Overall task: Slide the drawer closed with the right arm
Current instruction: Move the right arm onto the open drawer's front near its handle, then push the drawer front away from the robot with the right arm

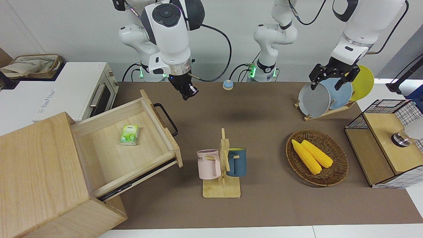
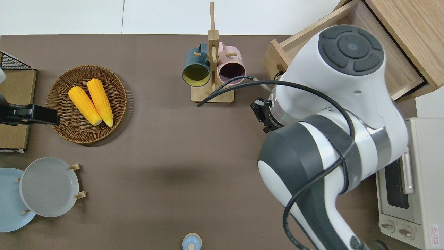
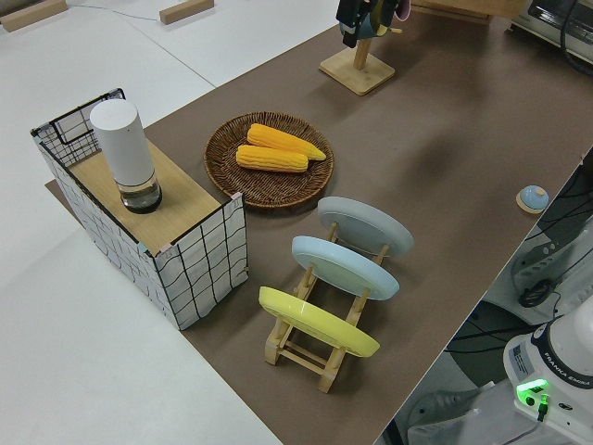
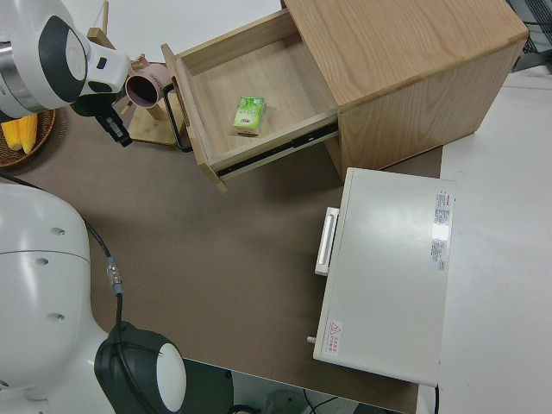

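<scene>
Front view shows the drawer (image 1: 125, 145) pulled wide open, a green packet (image 1: 129, 135) inside, and the right gripper (image 1: 187, 91) near its handle (image 1: 167, 118), not touching; whether its fingers are open I cannot tell

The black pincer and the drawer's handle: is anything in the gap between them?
No. In the front view, the right pincer hangs near the drawer handle, with only bare brown table showing in the gap.

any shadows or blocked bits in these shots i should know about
Front view: a soft dark shadow on the brown table nearer the robots than the mug stand. Overhead view: the right arm hides most of the drawer. Right side view: even light, the drawer clearly seen.
</scene>
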